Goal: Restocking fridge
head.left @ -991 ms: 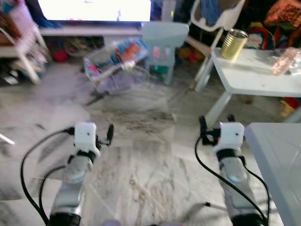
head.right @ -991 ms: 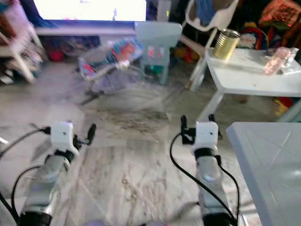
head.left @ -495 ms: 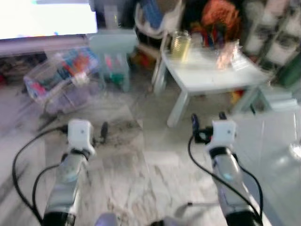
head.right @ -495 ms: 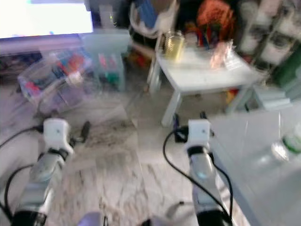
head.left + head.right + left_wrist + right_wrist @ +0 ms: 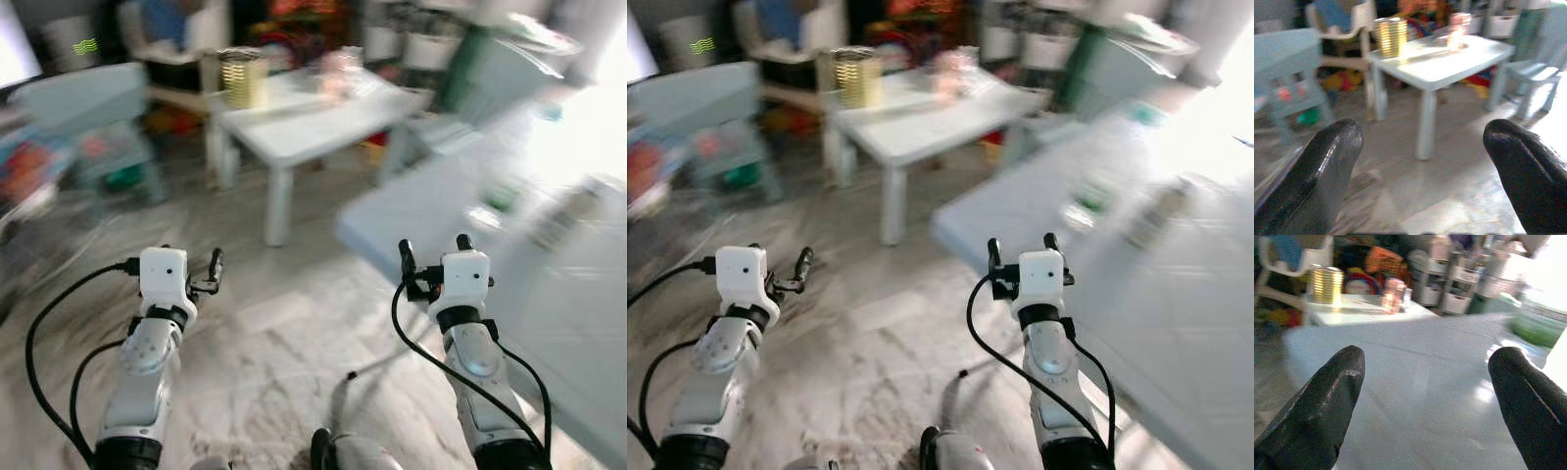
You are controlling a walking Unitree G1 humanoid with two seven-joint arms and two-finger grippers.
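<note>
Your view has swung to the right during the last second. The bright screen and the clear plastic box of toys are now only partly in view at the left edge, and the small white table (image 5: 313,122) with the ribbed golden tin can (image 5: 243,78) now sits at the upper left. This is the camera turning, not the things moving. A large pale grey table (image 5: 1176,294) has come in on the right side and takes much of the picture. The picture is blurred, so you are probably turning still.

For the task, this means you are in the search and approach step. No fridge can be made out yet. On the large table there is a small green-marked thing (image 5: 1087,194), perhaps a bottle to restock, but the blur is too strong to be sure. For the same reason you cannot tell its long axis or which way it points; check this again when the view is steady.

Both arms are held forward at the same height as before. The left gripper (image 5: 1422,161) has its two black fingers wide apart, with nothing between them, over the marble floor (image 5: 284,362). The right gripper (image 5: 1425,401) is the same, fingers apart and empty, at the near edge of the large table. A pink translucent container (image 5: 338,70) stands on the small table near the can.
</note>
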